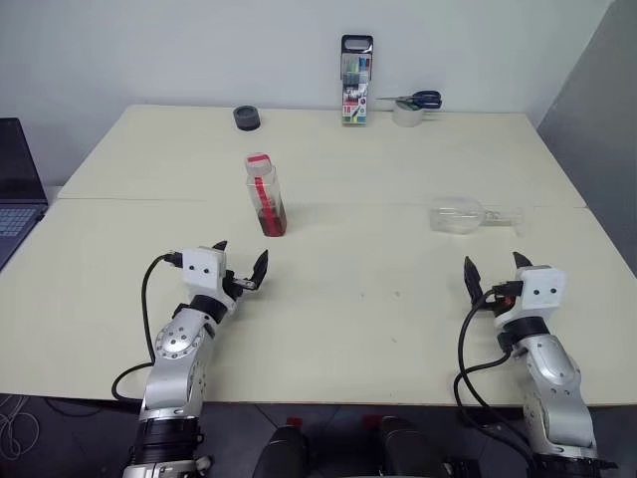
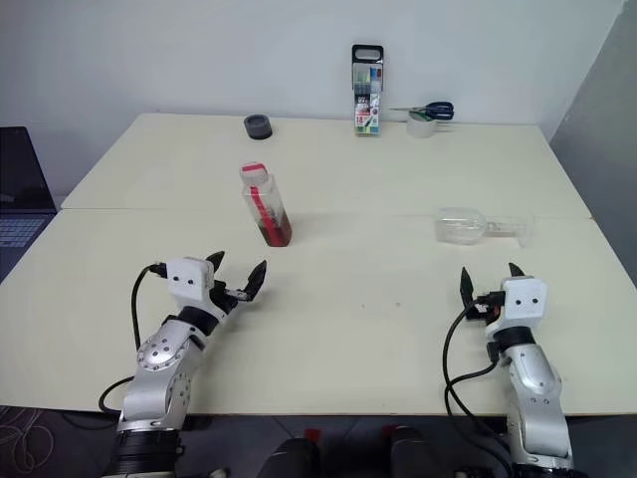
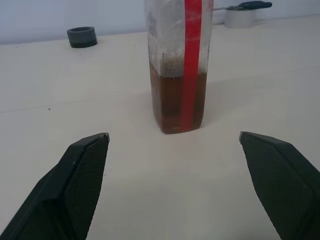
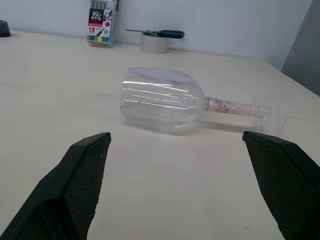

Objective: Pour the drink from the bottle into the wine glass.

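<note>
The left gripper (image 1: 240, 265) hovers over the near part of the table (image 1: 378, 329), on the left side. Its two fingers stand wide apart and hold nothing. The bottle (image 1: 265, 193) stands just beyond it, a little to the right, apart from the fingers. In the left wrist view the bottle is straight ahead between the two fingertips (image 3: 102, 137).

The right gripper (image 1: 495, 267) hovers over the near right part of the table. Its fingers are also spread wide and empty. The glass (image 1: 472, 216) lies beyond it, a little to the left, not touched.

The bottle is upright, its long axis vertical, with the cap (image 1: 258, 159) on top and the red strip (image 3: 191, 60) facing the robot. The drink (image 3: 170, 102) fills only the lower part. The glass lies on its side. Its long axis runs across the table, left to right: the bowl (image 4: 162, 105) points left and the foot (image 4: 272, 112) points right.

The table is pale cream, with a seam (image 1: 149, 200) running across it behind the bottle. At the far edge there are a dark round thing (image 1: 247, 118), a pen case (image 1: 355, 82) standing upright, and a tape roll (image 1: 408, 115) with scissors (image 1: 416, 100) on it. A laptop (image 1: 18, 189) is at the left. Behind the table is a white wall (image 1: 199, 50).
</note>
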### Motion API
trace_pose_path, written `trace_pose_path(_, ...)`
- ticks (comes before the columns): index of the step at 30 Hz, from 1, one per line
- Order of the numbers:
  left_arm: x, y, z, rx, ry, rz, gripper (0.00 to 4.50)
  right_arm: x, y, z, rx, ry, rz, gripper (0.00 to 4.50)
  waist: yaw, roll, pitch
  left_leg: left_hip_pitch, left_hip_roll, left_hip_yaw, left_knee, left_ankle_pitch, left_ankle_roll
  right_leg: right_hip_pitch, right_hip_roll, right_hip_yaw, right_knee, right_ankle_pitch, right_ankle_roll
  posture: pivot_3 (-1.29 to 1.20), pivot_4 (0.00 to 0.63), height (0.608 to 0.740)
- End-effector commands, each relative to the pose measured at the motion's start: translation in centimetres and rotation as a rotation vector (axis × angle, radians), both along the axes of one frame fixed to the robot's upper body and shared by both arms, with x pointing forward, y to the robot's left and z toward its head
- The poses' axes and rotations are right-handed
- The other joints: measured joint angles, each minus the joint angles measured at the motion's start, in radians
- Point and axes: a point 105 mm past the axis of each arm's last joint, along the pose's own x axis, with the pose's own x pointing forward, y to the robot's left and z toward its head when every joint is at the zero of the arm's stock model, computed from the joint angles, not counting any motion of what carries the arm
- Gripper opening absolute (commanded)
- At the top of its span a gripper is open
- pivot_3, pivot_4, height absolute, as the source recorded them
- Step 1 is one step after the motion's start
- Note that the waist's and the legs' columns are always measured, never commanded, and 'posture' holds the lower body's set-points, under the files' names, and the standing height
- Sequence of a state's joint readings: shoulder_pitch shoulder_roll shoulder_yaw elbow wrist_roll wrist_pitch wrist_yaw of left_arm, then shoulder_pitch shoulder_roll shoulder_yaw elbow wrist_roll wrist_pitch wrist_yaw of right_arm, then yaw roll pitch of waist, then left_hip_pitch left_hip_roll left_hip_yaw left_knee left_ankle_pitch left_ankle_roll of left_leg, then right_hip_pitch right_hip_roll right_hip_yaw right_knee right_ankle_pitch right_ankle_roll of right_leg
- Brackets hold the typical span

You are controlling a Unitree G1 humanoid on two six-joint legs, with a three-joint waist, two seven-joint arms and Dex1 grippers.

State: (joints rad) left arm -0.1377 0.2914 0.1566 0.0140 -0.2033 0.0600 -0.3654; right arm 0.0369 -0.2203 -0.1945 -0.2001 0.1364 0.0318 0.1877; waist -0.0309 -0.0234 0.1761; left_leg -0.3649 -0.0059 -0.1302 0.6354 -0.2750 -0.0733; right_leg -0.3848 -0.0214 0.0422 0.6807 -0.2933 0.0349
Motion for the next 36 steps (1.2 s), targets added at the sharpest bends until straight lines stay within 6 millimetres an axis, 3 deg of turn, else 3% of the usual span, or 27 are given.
trace_pose_path(1, -0.1, -0.3, 1.0, 0.014, -0.042, -0.028, 4.46, 0.0, 0.1, 1.3, -0.011, -0.06, -0.001, 4.5, 0.0, 0.0, 0.0, 0.0, 0.0, 0.0, 0.0, 0.0, 0.0, 0.0, 0.0, 0.0, 0.0, 0.0, 0.0, 0.0, 0.15, 0.74)
trace_pose_path(7, 0.7, -0.3, 0.8, 0.035, -0.037, 0.009, 4.46, 0.0, 0.3, 1.6, -0.011, -0.065, 0.025, 4.5, 0.0, 0.0, 0.0, 0.0, 0.0, 0.0, 0.0, 0.0, 0.0, 0.0, 0.0, 0.0, 0.0, 0.0, 0.0, 0.0, 0.15, 0.74)
trace_pose_path(13, 2.1, -1.1, 1.1, 0.016, -0.014, 0.04, 4.46, -1.3, 6.6, 3.9, -0.058, -0.031, 0.475, 4.5, 0.0, 0.001, 0.001, 0.0, 0.0, 0.0, 0.0, 0.0, 0.0, 0.0, 0.0, 0.0, 0.0, 0.0, 0.0, 0.0, 0.15, 0.74)
trace_pose_path(19, 3.7, -2.9, 3.3, -0.001, -0.057, 0.021, 4.46, -2.5, 10.4, 6.6, -0.08, 0.01, 0.756, 4.5, 0.002, 0.0, 0.001, -0.001, 0.0, -0.002, 0.001, 0.0, 0.0, 0.0, 0.0, -0.001, 0.0, 0.0, 0.001, 0.0, 0.15, 0.74)
trace_pose_path(36, 6.4, -3.2, 5.3, 0.004, -0.091, 0.08, 4.46, -3.3, 12.0, 7.9, -0.049, 0.064, 0.9, 4.5, 0.002, 0.0, 0.001, -0.001, -0.001, -0.001, 0.001, 0.0, 0.0, 0.0, 0.0, -0.001, -0.001, 0.0, 0.001, 0.0, 0.15, 0.74)
